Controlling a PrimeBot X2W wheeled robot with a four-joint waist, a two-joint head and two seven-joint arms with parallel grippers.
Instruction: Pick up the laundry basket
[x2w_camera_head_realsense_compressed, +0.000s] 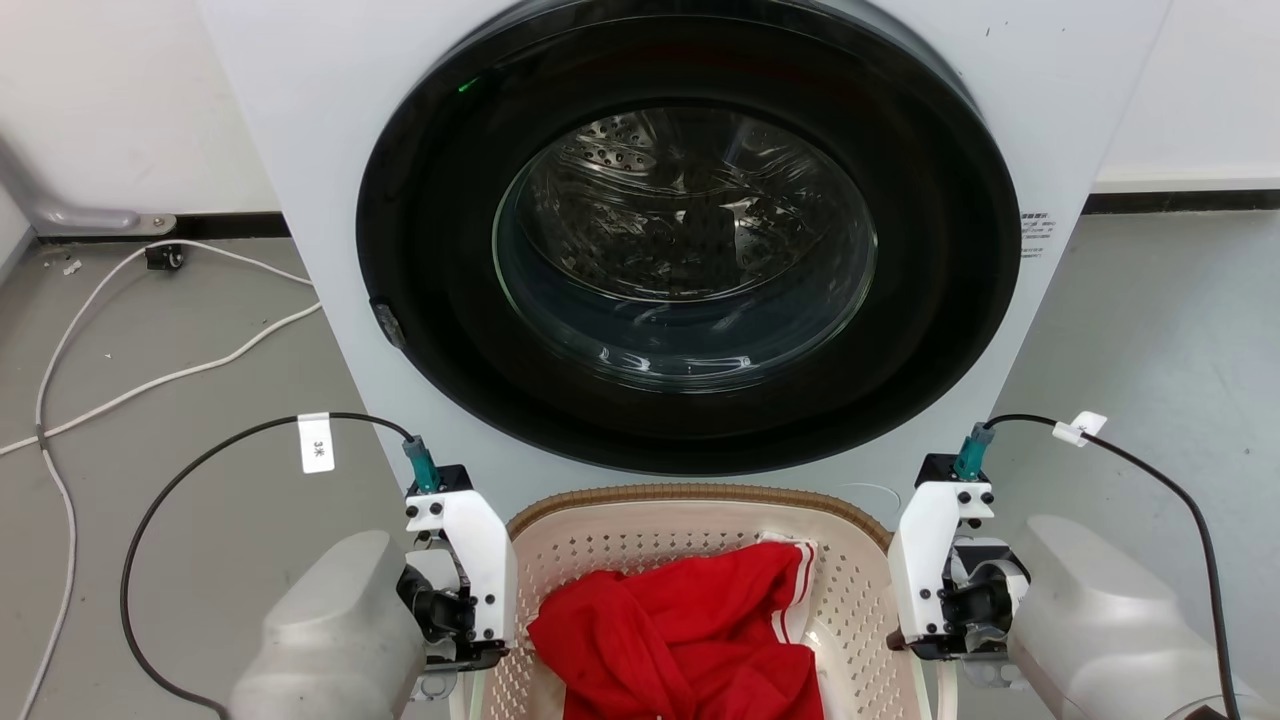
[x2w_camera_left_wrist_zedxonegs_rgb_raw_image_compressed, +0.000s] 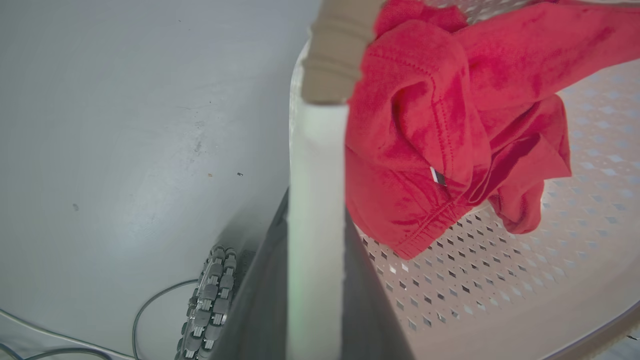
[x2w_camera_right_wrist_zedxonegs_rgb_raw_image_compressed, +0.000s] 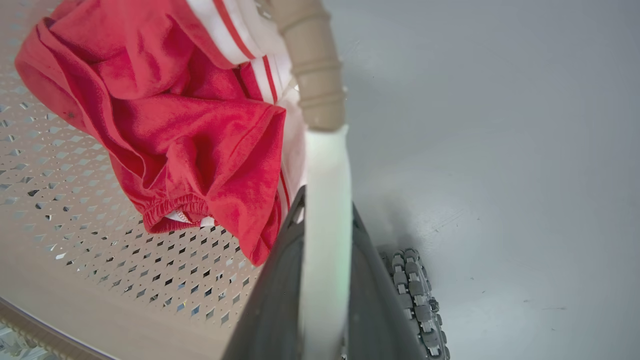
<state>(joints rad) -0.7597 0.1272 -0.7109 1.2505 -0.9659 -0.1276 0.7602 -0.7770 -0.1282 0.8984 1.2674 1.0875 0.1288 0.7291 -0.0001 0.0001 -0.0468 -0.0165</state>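
The laundry basket (x2w_camera_head_realsense_compressed: 700, 496), cream perforated plastic with a brown woven rim, sits low in the head view right before the washing machine. A red garment (x2w_camera_head_realsense_compressed: 690, 640) with white stripes lies inside it. My left gripper (x2w_camera_head_realsense_compressed: 465, 610) is at the basket's left side. In the left wrist view it (x2w_camera_left_wrist_zedxonegs_rgb_raw_image_compressed: 315, 280) is shut on the white side handle (x2w_camera_left_wrist_zedxonegs_rgb_raw_image_compressed: 315, 210), a dark finger (x2w_camera_left_wrist_zedxonegs_rgb_raw_image_compressed: 260, 305) on either side. My right gripper (x2w_camera_head_realsense_compressed: 940, 600) is at the right side. In its wrist view it (x2w_camera_right_wrist_zedxonegs_rgb_raw_image_compressed: 325, 280) is shut on the other white handle (x2w_camera_right_wrist_zedxonegs_rgb_raw_image_compressed: 325, 200).
The white washing machine (x2w_camera_head_realsense_compressed: 300, 180) with its round dark door (x2w_camera_head_realsense_compressed: 690, 250) shut stands just behind the basket. White cables (x2w_camera_head_realsense_compressed: 150, 380) lie on the grey floor at the left. A roller wheel of my base (x2w_camera_left_wrist_zedxonegs_rgb_raw_image_compressed: 207, 300) is on the floor beside the basket.
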